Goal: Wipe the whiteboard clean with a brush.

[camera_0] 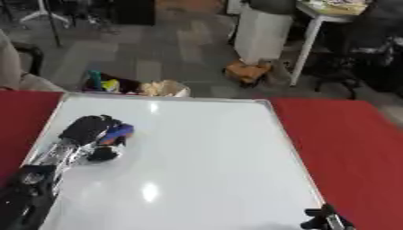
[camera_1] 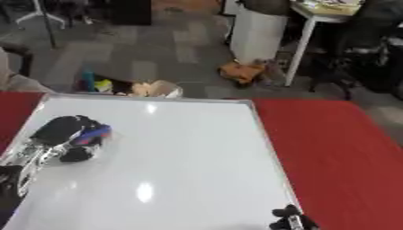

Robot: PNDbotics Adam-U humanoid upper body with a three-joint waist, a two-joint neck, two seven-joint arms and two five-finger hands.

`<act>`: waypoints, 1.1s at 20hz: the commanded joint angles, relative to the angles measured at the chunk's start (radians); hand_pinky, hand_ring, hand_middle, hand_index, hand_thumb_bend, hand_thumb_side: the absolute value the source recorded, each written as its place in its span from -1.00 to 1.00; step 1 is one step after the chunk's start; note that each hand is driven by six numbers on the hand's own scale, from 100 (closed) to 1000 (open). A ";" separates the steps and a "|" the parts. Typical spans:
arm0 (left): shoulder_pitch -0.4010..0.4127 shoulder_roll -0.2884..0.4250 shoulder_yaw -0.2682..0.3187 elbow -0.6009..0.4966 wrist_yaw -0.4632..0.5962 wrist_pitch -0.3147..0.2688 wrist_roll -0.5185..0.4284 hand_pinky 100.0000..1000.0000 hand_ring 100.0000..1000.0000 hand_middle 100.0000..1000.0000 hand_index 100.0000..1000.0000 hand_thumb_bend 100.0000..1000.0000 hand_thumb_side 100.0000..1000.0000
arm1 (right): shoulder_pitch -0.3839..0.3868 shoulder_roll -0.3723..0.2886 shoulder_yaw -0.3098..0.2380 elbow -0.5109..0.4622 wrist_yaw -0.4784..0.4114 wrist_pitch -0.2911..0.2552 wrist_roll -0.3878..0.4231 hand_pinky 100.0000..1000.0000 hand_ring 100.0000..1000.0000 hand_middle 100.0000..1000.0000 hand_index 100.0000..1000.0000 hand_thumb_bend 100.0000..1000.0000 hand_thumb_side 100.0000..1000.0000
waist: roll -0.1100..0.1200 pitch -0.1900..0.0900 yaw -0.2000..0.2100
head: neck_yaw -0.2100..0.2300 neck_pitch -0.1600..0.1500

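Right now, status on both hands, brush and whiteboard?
Left hand curled round blue brush, on the whiteboard at its left side. Right hand idle at board's lower right corner, fingers unclear. No marks visible on board; nothing else on it.

Legible text: none.
No words, labels, brands or numbers can be read on the whiteboard [camera_0: 204, 157], the red table [camera_0: 346, 143], or the blurred clutter on the floor beyond.
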 commanded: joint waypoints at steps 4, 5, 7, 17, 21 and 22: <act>0.039 -0.068 -0.072 0.017 -0.149 -0.011 0.084 0.28 0.23 0.24 0.64 -0.74 -0.27 | -0.006 -0.007 0.001 -0.012 0.001 -0.003 0.002 0.11 0.18 -0.16 0.29 -1.00 0.77 | 0.000 0.007 -0.006 | 0.004 -0.002; 0.041 -0.069 -0.070 0.019 -0.171 -0.003 0.112 0.28 0.24 0.24 0.64 -0.74 -0.29 | -0.005 -0.007 0.001 -0.011 0.001 -0.003 0.002 0.11 0.18 -0.16 0.29 -1.00 0.77 | 0.000 0.007 -0.006 | 0.003 -0.002; 0.044 -0.069 -0.063 0.032 -0.206 0.013 0.163 0.28 0.23 0.24 0.63 -0.74 -0.34 | -0.005 -0.006 0.001 -0.011 0.002 -0.004 0.002 0.11 0.18 -0.16 0.29 -1.00 0.78 | 0.000 0.007 -0.005 | 0.003 -0.003; 0.065 -0.042 0.004 0.130 -0.280 0.105 0.322 0.28 0.24 0.25 0.63 -0.77 -0.37 | -0.001 -0.004 -0.002 -0.012 0.004 -0.003 0.001 0.11 0.18 -0.16 0.29 -1.00 0.78 | -0.005 0.008 0.007 | -0.003 -0.002; 0.070 -0.029 0.030 0.164 -0.273 0.136 0.321 0.28 0.24 0.25 0.63 -0.80 -0.35 | 0.000 -0.004 -0.002 -0.014 0.004 -0.003 0.002 0.11 0.18 -0.16 0.29 -1.00 0.77 | -0.008 0.007 0.013 | -0.005 -0.002; 0.071 -0.025 0.036 0.170 -0.269 0.143 0.319 0.28 0.24 0.25 0.63 -0.80 -0.35 | 0.001 -0.004 -0.002 -0.014 0.005 -0.003 0.002 0.11 0.18 -0.16 0.29 -1.00 0.77 | -0.009 0.007 0.014 | -0.005 -0.003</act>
